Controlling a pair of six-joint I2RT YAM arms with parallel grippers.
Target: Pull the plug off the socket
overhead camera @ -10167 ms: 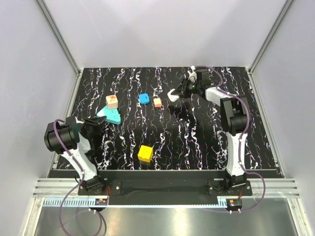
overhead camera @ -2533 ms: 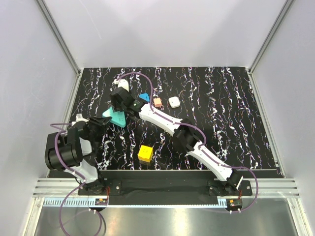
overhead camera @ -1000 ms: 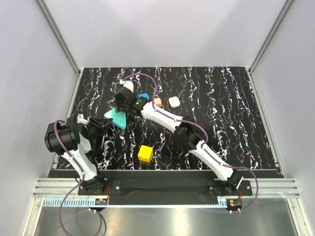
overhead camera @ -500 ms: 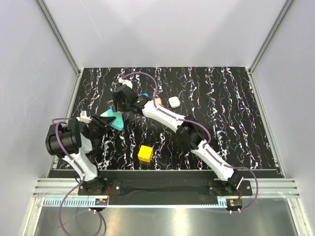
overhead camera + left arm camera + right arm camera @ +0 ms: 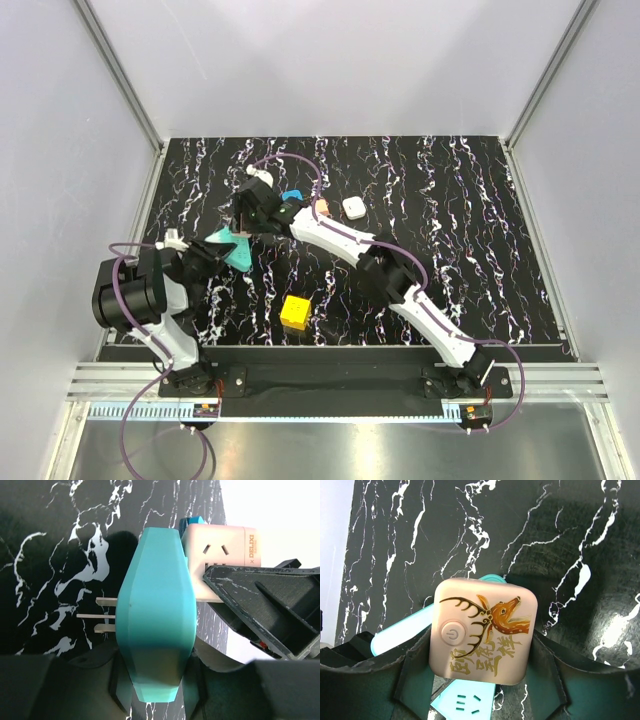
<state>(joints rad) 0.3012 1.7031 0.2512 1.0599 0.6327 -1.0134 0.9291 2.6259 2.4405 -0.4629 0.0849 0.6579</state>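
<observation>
Top view: on the counter (image 5: 450,260), a blue block (image 5: 293,195), a salmon block (image 5: 322,208) and a white block (image 5: 352,207) lie close beside the right arm. A yellow cube (image 5: 295,311) sits apart, nearer the bases.

Left wrist view: the left tool (image 5: 152,680) clamps the socket (image 5: 155,630) edge-on. The plug (image 5: 220,550) touches its far face.

Right wrist view: the right tool (image 5: 482,675) is closed on the plug, with the socket directly beneath.

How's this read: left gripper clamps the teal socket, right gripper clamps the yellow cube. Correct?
Not quite. The right gripper clamps the tan plug, not the yellow cube, which lies apart from both arms in the top view. The right wrist view shows the grip. The left gripper does clamp the teal socket.
</observation>
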